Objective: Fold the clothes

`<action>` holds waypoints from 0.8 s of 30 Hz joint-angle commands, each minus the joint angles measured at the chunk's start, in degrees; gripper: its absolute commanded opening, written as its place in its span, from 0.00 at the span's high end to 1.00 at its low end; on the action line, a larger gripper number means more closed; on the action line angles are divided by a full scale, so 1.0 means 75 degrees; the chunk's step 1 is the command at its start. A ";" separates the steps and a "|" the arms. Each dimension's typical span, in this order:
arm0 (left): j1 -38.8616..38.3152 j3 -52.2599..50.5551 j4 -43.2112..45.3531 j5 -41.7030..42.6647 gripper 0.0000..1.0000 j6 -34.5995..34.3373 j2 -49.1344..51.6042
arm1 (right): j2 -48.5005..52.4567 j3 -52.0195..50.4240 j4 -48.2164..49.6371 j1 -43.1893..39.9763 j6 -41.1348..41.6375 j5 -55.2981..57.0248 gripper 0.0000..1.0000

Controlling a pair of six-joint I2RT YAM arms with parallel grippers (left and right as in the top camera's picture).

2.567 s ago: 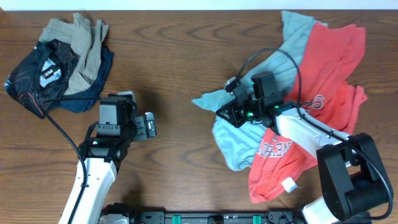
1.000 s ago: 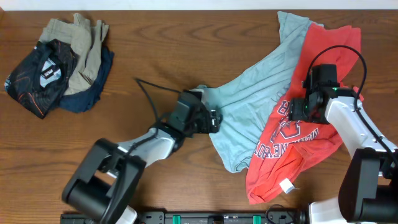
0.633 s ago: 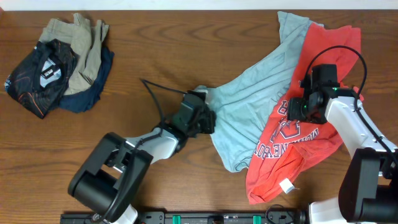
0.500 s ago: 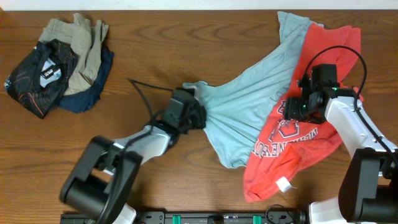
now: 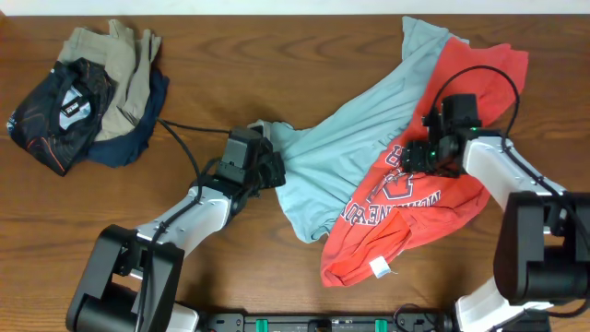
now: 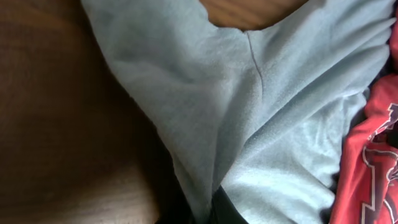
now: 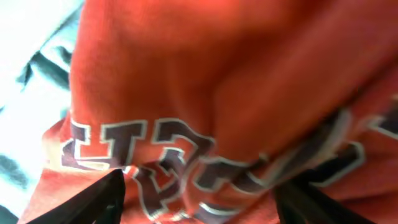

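A pale blue-grey T-shirt [image 5: 355,138] lies stretched from the back right toward the table's middle. My left gripper [image 5: 274,171] is shut on its left edge; in the left wrist view the blue cloth [image 6: 249,124] runs down into the closed jaws of the left gripper [image 6: 205,214]. Partly on top of the blue one lies a red T-shirt [image 5: 406,198] with white lettering and a white tag [image 5: 378,267]. My right gripper [image 5: 417,157] hovers on the red shirt [image 7: 217,74]. Its dark fingers [image 7: 99,199] stand wide apart, open, with lettered red cloth across the gap.
A heap of dark, khaki and navy clothes [image 5: 83,92] sits at the back left corner. The left arm's black cable [image 5: 184,138] loops over the wooden table [image 5: 277,55]. Bare wood shows at the front middle and left.
My left gripper has shut on the blue shirt's edge and pulled it leftward. Both shirts have slid left, the red one with its tag too. The right gripper has shifted right, then slightly left.
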 commanded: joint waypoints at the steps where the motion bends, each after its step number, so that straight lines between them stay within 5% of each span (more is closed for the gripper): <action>1: 0.0032 0.0050 -0.0058 -0.0073 0.94 0.0047 -0.0032 | 0.0268 0.0070 -0.0044 0.0306 0.0160 -0.0341 0.27; 3: 0.0032 0.0050 -0.0055 -0.0076 0.94 0.0047 -0.0029 | 0.0391 0.0070 -0.0090 0.0472 0.0154 -0.0291 0.42; 6: 0.0038 0.0050 -0.0058 -0.0219 0.94 0.0108 -0.0032 | 0.0466 0.0070 -0.0265 0.0603 0.0163 0.0323 0.93; 7: 0.0041 0.0050 -0.0079 -0.0341 0.94 0.0111 -0.0032 | 0.0458 0.0076 -0.0370 0.0600 0.0172 0.0638 0.99; 14: 0.0632 0.0061 -0.0076 -0.1460 0.94 0.0423 -0.0093 | -0.0093 0.0807 -0.1891 -0.0350 0.0335 0.4237 0.99; 24: 0.2766 0.0632 -0.0067 -0.1705 0.94 0.0423 -0.0149 | -0.0385 0.1530 -0.2468 -0.2961 -0.0044 0.5488 0.99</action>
